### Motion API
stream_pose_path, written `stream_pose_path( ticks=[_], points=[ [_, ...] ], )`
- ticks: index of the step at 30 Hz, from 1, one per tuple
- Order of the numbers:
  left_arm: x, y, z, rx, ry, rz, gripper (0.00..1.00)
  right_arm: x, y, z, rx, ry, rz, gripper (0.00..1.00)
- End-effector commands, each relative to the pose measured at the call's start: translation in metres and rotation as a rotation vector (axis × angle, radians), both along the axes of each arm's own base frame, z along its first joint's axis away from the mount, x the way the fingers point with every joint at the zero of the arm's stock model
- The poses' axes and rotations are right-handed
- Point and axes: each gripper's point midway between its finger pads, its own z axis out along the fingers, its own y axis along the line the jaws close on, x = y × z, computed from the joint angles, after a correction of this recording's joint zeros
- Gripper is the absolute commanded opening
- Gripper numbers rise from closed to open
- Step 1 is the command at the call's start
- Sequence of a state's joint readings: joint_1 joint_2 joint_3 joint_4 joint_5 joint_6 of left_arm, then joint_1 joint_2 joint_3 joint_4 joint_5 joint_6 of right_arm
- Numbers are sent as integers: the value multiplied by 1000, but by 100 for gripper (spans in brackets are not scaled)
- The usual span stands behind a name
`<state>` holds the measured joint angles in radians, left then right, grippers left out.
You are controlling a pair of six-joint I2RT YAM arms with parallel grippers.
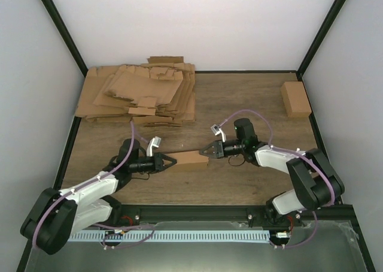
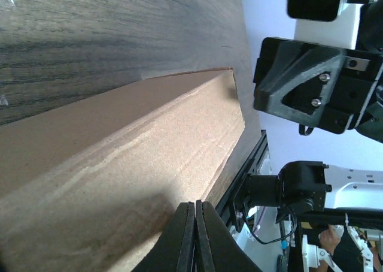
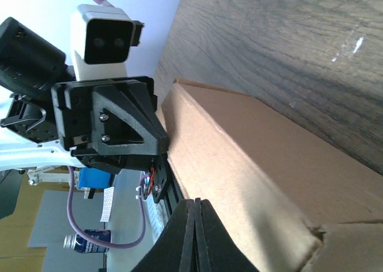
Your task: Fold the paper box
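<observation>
A plain brown cardboard paper box, folded into a small rectangular carton, lies on the wood-grain counter near the middle, a little closer to the near edge than to the far one. Its long side runs roughly parallel to the near edge.

The black left fingers are pressed together with no gap and point at the left end of the paper box, their tip right against it. The black right fingers are also together, holding nothing, and their tip meets the box's right end. The carton sits between the two tips.

In the left wrist view the closed left fingers lie along one long face of the paper box, and the right fingers appear just beyond its far end. In the right wrist view the closed right fingers lie along the paper box, with a flap seam showing at its near corner, and the left fingers sit at its far end.

A thick heap of flat brown cardboard sheets fills the far left corner of the counter. A second small brown cardboard carton sits at the far right corner, well apart from both arms.
</observation>
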<state>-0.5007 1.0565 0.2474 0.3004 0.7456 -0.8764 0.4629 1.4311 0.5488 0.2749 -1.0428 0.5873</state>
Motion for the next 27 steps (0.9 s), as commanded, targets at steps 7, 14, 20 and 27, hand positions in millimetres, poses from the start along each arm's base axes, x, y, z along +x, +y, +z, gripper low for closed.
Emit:
stream_pose_path(
  ticks=[7, 14, 20, 27],
  points=[
    [11, 1, 37, -74, -102, -8, 4, 3, 2, -19, -39, 3, -3, 1],
    [17, 20, 42, -86, -114, 10, 4, 7, 5, 13, -8, -47, 10, 1],
    [9, 20, 20, -94, -79, 1, 4, 4, 3, 2, -15, -30, 9, 1],
    [4, 23, -11, -63, -23, 1, 4, -1, 0, -28, -36, 24, 1, 1]
  ],
)
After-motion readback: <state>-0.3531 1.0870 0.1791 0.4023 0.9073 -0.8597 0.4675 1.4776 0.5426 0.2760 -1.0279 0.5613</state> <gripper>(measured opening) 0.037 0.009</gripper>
